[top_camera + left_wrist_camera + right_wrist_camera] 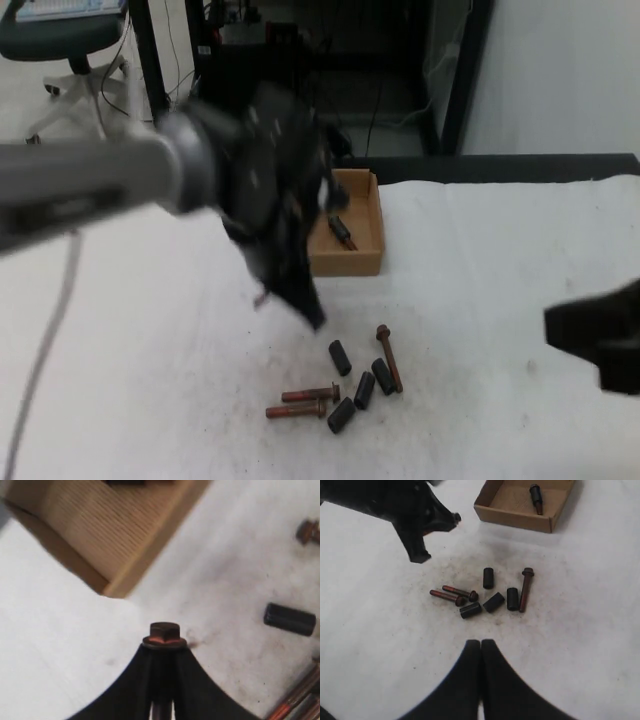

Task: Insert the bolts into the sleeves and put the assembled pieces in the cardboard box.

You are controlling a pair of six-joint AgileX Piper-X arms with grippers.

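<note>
Rust-brown hex bolt (165,632) sits clamped in the left tool (164,652). The fingers are closed narrow on the shank just under the flange, the head stands proud of the tips, and the shank is hidden between them. The left tool hangs above the bench (580,630), between the cardboard box (512,519) and the loose parts. The right tool (481,645) is near the bench's front, fingers pressed together with nothing between them.

Risks, as we judge them:
- The grip covers the shank, so little thread may be free to enter a sleeve. A regrasp or handover could drop the bolt.
- The right tool must open before it can take a sleeve. Coming down closed, it would only push parts about.
- The four black sleeves (488,578) lie on their sides, two of them just beside each other and one close to a bolt. A nudge could roll them or drag a neighbour along.
- A small tilt between bolt and bore could jam the insertion.

Parts noted:
- Sleeves are short, dark, matte cylinders.
- Three loose bolts (526,587) are copper-red with dark flanged heads. Two lie side by side and the third lies apart, beside a sleeve.
- One assembled piece (536,495) lies in the box, a dark sleeve with reddish shank showing at one end.
- Our estimate is one of five done.
</note>
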